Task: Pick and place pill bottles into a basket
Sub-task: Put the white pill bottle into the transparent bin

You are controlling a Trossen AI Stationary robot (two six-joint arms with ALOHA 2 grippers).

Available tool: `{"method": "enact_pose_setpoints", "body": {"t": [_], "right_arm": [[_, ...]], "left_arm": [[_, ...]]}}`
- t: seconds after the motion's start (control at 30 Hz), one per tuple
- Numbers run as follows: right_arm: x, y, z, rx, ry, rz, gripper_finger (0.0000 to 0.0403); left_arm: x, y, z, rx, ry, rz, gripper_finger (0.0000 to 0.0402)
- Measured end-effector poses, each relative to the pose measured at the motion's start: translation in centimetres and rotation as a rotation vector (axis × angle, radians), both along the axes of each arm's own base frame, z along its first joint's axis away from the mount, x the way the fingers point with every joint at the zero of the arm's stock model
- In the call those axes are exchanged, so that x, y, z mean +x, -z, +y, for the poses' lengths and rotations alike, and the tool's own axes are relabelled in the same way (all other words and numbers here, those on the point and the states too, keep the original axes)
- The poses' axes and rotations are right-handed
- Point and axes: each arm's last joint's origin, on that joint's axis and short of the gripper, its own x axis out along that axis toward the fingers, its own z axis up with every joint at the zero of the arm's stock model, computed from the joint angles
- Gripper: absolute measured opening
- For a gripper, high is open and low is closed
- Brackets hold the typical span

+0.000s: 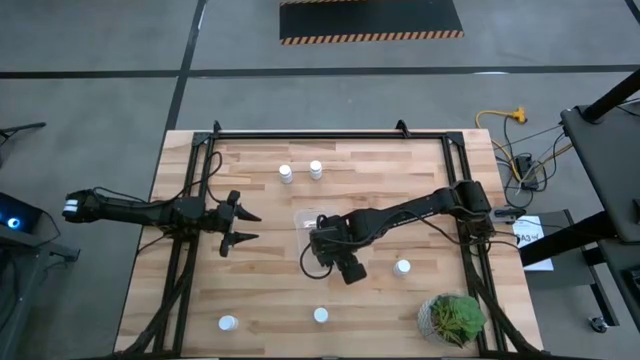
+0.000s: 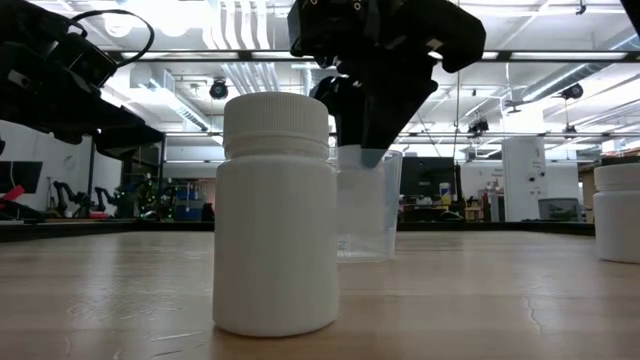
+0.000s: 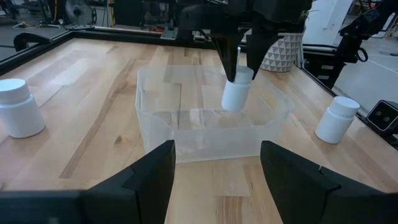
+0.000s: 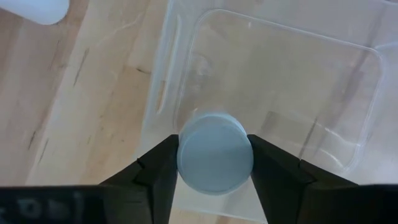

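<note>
Your right gripper [image 4: 214,163] holds a small white cylindrical pill bottle [image 3: 237,91] clamped between its jaws, above the clear rectangular plastic basket [image 3: 186,140] at the middle of the wooden desk [image 1: 260,290]. Your left gripper [image 1: 240,226] waits beside it, jaws spread and empty.

A green potted plant [image 1: 452,318] in a white faceted pot sits on the wooden table [image 1: 260,300] off beyond my right claw, near the corner. A black metal frame [image 1: 330,133] rims the tabletop around me. Off the table edge, yellow cable [image 1: 497,117] coils on grey floor [image 1: 100,100].
</note>
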Motion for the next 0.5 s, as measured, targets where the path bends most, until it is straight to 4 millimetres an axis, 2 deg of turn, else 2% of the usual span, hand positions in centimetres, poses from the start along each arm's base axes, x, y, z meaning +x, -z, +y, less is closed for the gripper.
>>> {"method": "enact_pose_setpoints", "body": {"t": [0.5], "right_arm": [[-0.01,0.00,0.03,0.010,0.004,0.003,0.0184]], "left_arm": [[0.00,0.00,0.00,0.000,-0.001,0.000,0.0219]]}}
